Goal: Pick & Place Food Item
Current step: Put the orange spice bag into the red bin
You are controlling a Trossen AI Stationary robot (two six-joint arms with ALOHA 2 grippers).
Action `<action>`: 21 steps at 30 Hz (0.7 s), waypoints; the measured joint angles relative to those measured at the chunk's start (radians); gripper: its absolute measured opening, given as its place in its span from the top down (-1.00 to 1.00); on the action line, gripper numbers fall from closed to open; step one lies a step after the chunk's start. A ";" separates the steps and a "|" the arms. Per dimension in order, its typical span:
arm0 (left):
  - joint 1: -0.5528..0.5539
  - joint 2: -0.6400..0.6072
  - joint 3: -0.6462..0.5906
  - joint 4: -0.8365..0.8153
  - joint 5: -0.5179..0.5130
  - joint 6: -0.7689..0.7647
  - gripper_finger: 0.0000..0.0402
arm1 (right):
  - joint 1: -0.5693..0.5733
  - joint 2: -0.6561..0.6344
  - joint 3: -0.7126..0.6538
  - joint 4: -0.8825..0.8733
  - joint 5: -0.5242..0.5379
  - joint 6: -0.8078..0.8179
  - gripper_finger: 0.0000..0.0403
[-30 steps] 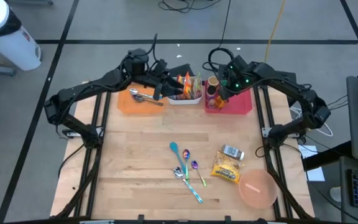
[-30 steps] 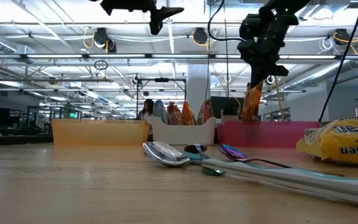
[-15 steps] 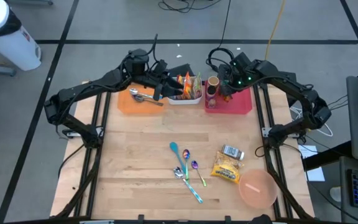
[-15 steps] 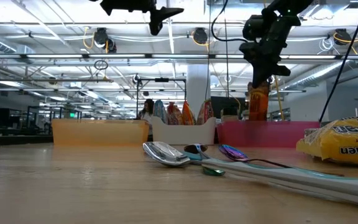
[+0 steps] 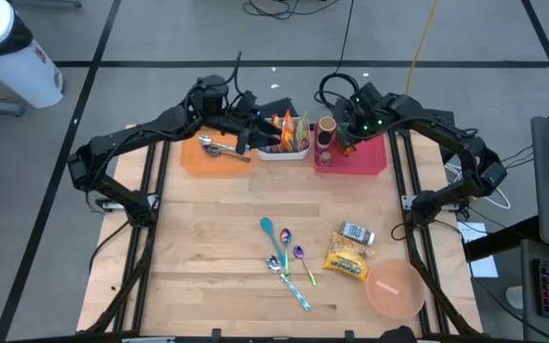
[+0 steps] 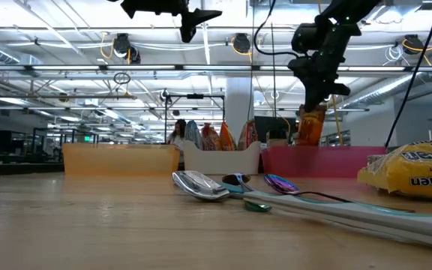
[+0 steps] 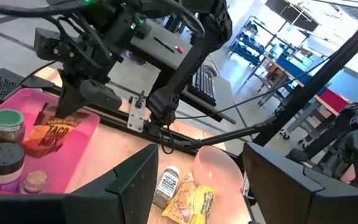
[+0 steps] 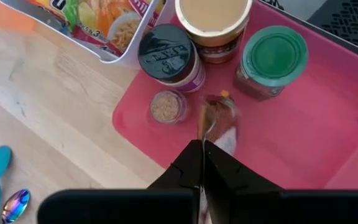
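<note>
1. Taco mix packet (image 7: 50, 132) is hanging from your right gripper (image 7: 73, 109) over the pink tray (image 5: 370, 160), pinched by its top edge between fingers that are clamped tight on it.
2. You are hovering it above a bare patch of the tray, with the green-lidded jar (image 8: 273, 57), the black-lidded jar (image 8: 167, 57), the tan-lidded jar (image 8: 214, 23) and the small spice pot (image 8: 163, 106) crowding one end; the packet is near them but not touching that I can tell.
3. You are keeping your left gripper (image 5: 245, 141) parked above the white bin of snack packets (image 5: 284, 134) with its fingers spread and nothing between them.
4. For this step, you are wanting a slow, straight descent, keeping the packet clear of the jars so the dangling bottom is not knocking the small pot over.
5. You are best letting go only once the packet's lower edge is resting on the tray floor; dropped from height, it may flop against the jars.
</note>
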 joint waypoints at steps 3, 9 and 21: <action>0.000 0.000 0.000 0.000 0.000 0.000 -0.21 | 0.001 0.000 -0.025 0.031 0.000 0.010 1.00; 0.000 0.000 0.000 0.000 0.000 0.000 -0.21 | 0.002 0.000 -0.090 0.092 0.000 0.030 1.00; 0.000 0.000 0.000 0.000 0.000 0.004 -0.21 | 0.002 0.000 -0.153 0.166 0.000 0.055 1.00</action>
